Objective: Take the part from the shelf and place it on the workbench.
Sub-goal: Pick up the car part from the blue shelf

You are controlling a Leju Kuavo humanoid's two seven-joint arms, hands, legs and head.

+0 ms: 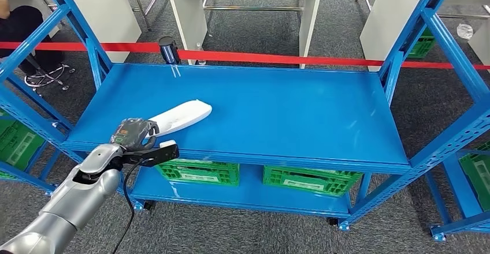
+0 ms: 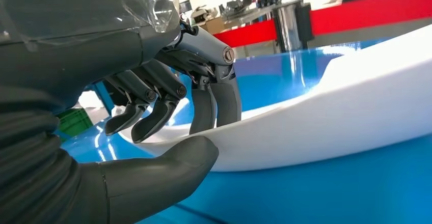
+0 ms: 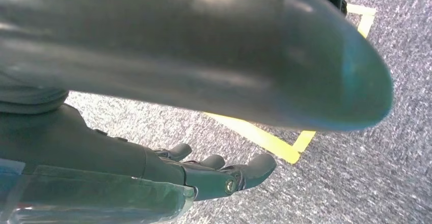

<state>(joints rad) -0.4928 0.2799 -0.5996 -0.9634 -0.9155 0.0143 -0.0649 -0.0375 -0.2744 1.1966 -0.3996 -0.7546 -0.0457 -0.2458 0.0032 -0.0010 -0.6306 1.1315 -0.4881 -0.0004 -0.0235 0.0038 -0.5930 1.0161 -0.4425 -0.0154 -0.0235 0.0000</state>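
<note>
**Left hand closing on white part, shelf front-left**

Head view: left hand [image 1: 134, 134] at lower left covers the near end of the white part [image 1: 184, 116] lying on the blue shelf [image 1: 277, 109]; open deck to the right.

Left wrist view: fingers [image 2: 214, 104] over the rim, thumb [image 2: 168, 165] below, pinching the edge. Looks stiff, light, slick.

Right wrist view: right hand [image 3: 204, 175] over carpet, fingers loosely apart, empty.

The head camera sits high and looks forward and down onto the blue shelf [image 1: 248, 115], the left arm rising from the lower left. The left wrist camera rides close behind the left robot hand [image 2: 168, 102], skimming low across that same shelf top beside the white part [image 1: 182, 117]. The right wrist camera points down at grey carpet [image 3: 356, 183], close behind the right robot hand [image 3: 214, 175].
</note>
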